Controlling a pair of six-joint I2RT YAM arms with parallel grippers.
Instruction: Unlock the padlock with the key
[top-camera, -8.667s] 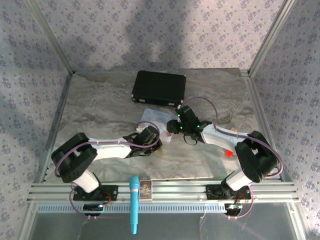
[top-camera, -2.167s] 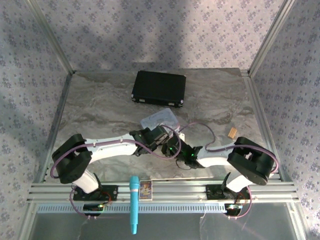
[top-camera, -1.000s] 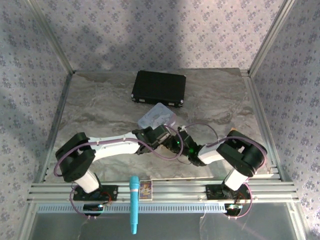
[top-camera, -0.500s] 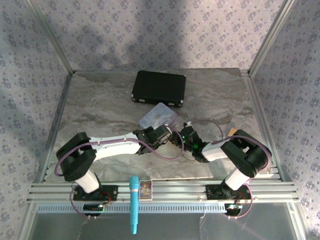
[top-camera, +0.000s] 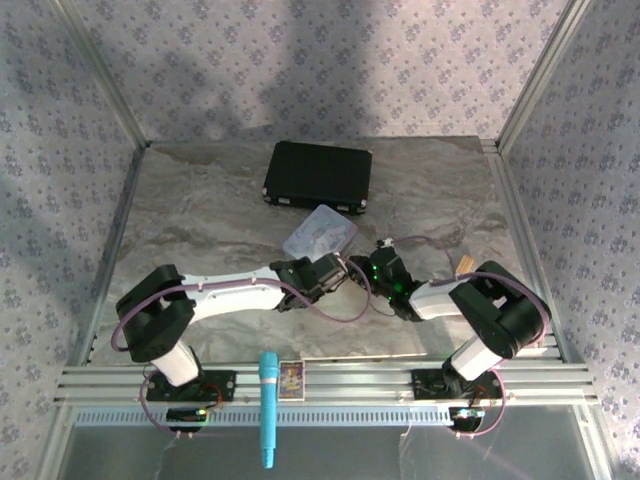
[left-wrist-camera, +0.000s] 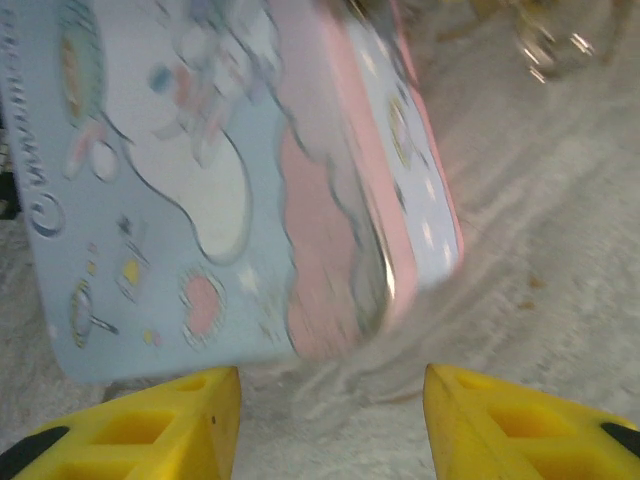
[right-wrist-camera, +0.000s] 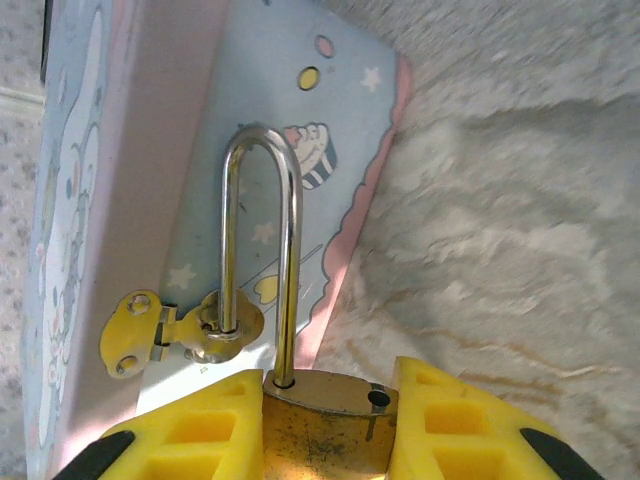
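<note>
Marbled worktop (top-camera: 200, 220): black case (top-camera: 318, 175) at the rear, pastel tin (top-camera: 320, 235) near it. Left hand (left-wrist-camera: 330, 400): fingers spread, nothing between them, just short of the tin. Right hand (right-wrist-camera: 325, 400): pinching the brass padlock (right-wrist-camera: 320, 432), whose shackle (right-wrist-camera: 290, 250) threads the tin's hasp (right-wrist-camera: 150, 340).

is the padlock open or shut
Open: one shackle leg enters the padlock, the other hangs free through the hasp, its hole empty.

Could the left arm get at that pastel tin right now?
Probably yes: the tin lies just ahead of the open left gripper, nothing between them, though it looks wider than the gripper's opening.
</note>
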